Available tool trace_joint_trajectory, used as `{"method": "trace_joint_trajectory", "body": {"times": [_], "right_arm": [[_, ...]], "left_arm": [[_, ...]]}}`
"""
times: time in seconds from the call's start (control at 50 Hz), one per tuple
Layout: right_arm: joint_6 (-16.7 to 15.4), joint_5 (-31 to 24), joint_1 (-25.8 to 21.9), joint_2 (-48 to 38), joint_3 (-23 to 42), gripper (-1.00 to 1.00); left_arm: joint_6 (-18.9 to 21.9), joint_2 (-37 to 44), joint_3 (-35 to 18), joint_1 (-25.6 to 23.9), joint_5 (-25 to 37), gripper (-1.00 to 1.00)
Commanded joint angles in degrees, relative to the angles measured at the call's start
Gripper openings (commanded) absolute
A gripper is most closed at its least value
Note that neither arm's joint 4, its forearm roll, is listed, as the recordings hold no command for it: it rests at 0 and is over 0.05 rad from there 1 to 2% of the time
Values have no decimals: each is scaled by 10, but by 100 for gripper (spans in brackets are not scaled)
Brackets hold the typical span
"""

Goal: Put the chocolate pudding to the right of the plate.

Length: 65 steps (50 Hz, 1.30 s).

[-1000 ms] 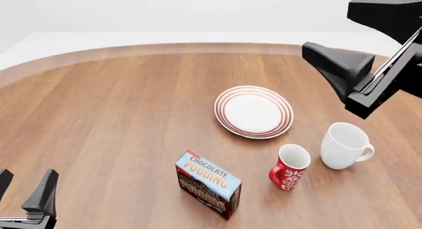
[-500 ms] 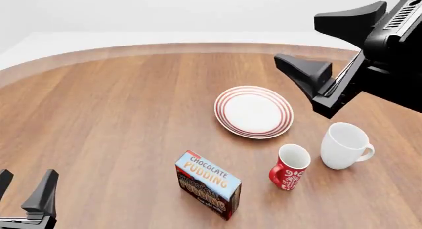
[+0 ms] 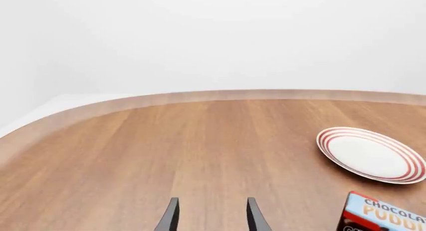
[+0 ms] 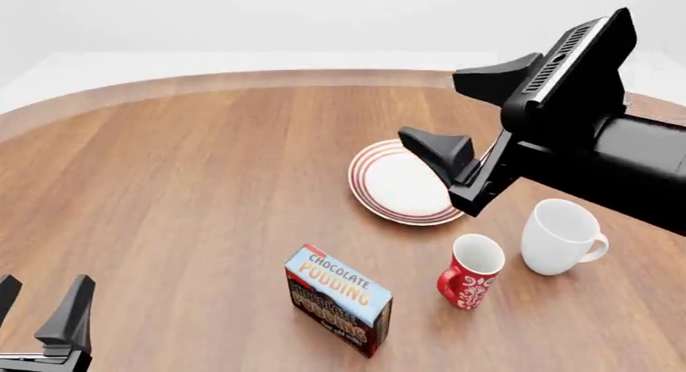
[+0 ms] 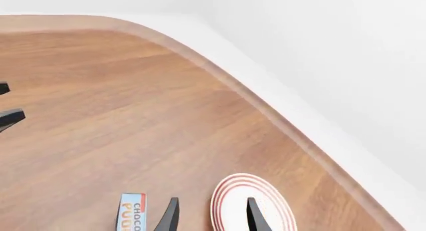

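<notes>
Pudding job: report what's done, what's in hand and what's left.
Done: nothing. The pudding stands on the table, nearer the camera than the plate and to its left, untouched. In hand: the right tool hangs open above the plate, empty; the left tool sits open at the near left edge. Left: grasp the pudding, carry it and set it right of the plate.

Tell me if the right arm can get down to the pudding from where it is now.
Probably yes. The right gripper hangs open above the plate, and the pudding stands alone on bare table nearer the arms. The red mug sits to its right with a clear gap, so nothing blocks a descent from above.
</notes>
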<state>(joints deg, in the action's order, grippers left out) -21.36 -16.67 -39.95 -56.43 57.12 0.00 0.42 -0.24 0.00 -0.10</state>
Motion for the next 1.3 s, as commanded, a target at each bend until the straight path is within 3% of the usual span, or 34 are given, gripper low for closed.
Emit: {"method": "trace_joint_trajectory", "body": {"times": [0.02, 1.3], "right_arm": [[25, 21, -9, -11, -32, 100], [76, 125, -37, -113, -108, 100]], "left_arm": [[0, 0, 0, 0, 0, 100], [0, 0, 0, 0, 0, 100]]}}
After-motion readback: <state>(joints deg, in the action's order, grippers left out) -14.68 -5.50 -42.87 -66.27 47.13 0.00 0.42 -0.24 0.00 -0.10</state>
